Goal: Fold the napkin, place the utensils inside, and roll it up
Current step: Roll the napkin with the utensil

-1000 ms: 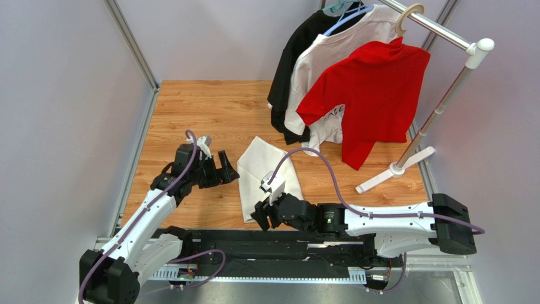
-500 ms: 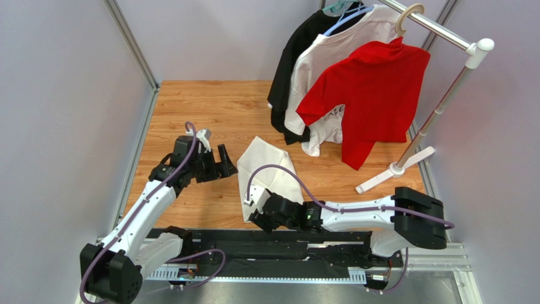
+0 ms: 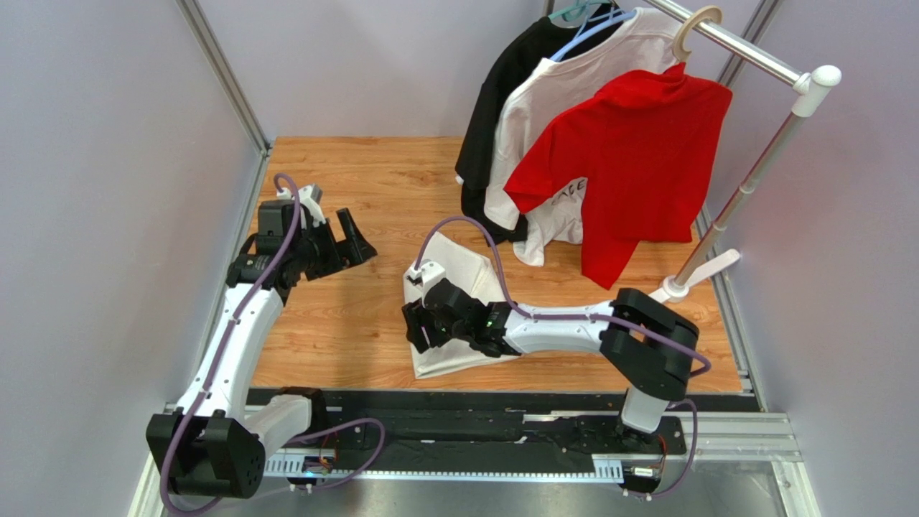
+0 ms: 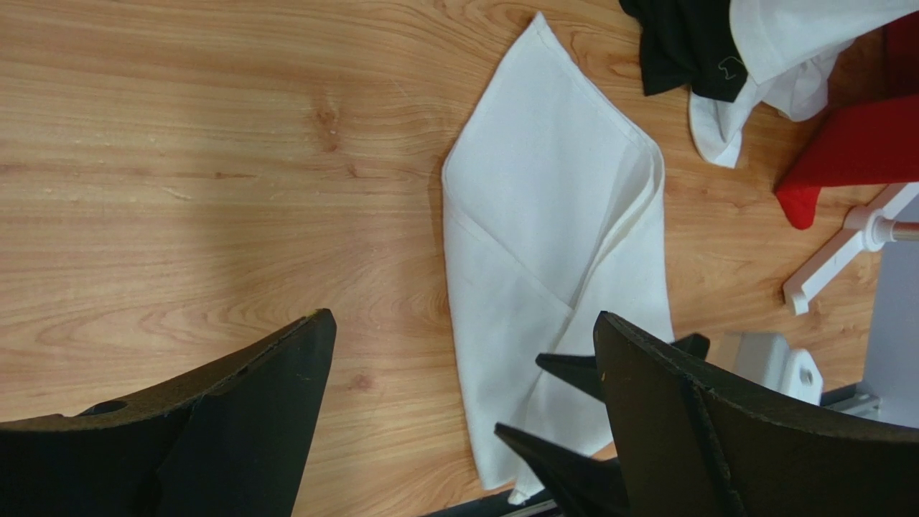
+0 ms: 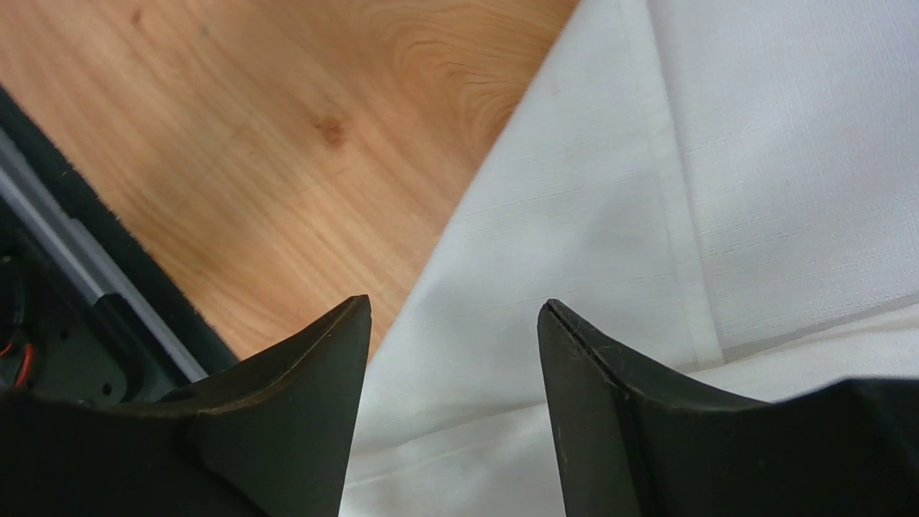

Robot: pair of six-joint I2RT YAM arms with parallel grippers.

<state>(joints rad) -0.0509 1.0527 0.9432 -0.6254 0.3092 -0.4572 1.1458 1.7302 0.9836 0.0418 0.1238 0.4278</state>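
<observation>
Low over the near left border of the cloth, the right tool (image 5: 453, 307) has its two black fingers parted to a moderate gap and grips nothing. The hemmed edge of the large plain white fabric napkin (image 5: 604, 194) runs under that gap. From the wrist view the fingertips seem to hover just above the fabric rather than press on it, though the angle is too poor to be sure. The napkin lies near the middle of the light wood-grain desk (image 3: 356, 172). It is already partly folded, with one flap laid over along a slanting crease and doubled layers showing at its right side. Off to the left and well apart from the cloth, the left tool (image 3: 356, 239) hangs above bare wood with its jaws wide and empty. No spoon shows in any view. Behind the napkin, a white and metal garment rack (image 3: 755, 162) carries black, white and red shirts. The step in hand looks like the folding itself, not yet finished. The next move likely calls for the right tool to settle onto the border, close on the thin fabric without bunching the layers beneath, and draw that edge across to square the fold before any utensil goes in.
</observation>
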